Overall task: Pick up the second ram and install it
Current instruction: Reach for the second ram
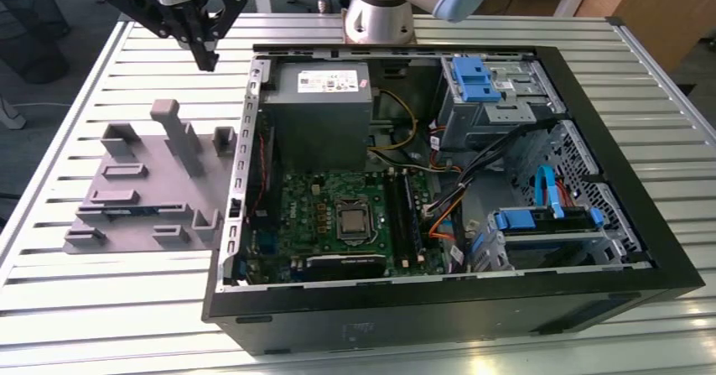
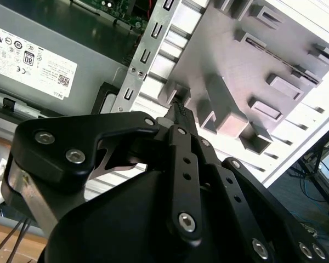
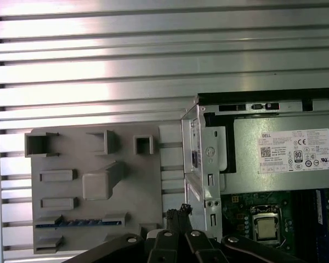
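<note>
Pinched shut tip to tip, gripping nothing: the gripper (image 1: 207, 59) (its upper body cut off at the exterior view's edge). Poised above the slatted table (image 1: 112, 308), near the grey tray (image 1: 146, 161) and the open computer case (image 1: 448, 308). Lying in a low tray slot, well apart from the fingertips: the second ram (image 3: 79, 222), just a thin blue-green strip, label unreadable. Inside the case, power supply (image 1: 319, 98) and motherboard (image 1: 324, 199); hard to tell whether the memory slots (image 1: 401, 216) are filled.
</note>
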Controlling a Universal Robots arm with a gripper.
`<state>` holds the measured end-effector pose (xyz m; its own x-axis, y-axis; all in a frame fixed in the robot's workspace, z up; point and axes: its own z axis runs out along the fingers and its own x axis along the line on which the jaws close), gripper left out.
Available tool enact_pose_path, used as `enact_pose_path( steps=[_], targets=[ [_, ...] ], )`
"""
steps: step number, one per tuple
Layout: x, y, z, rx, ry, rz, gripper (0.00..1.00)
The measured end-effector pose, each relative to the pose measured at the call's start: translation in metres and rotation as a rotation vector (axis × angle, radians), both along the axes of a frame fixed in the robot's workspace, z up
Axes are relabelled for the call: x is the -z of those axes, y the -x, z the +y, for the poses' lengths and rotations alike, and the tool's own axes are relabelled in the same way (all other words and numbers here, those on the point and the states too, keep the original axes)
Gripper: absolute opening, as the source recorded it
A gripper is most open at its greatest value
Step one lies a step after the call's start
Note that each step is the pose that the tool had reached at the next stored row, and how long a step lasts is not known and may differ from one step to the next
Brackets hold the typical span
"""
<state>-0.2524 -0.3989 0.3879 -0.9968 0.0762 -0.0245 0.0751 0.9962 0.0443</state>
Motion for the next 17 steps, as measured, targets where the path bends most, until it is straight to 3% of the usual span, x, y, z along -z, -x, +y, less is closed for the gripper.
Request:
enact_pose_path(
  steps=[17],
  targets=[
    [0.0001, 0.015, 0.0000, 0.000, 0.0000, -0.0001, 0.11]
  ],
)
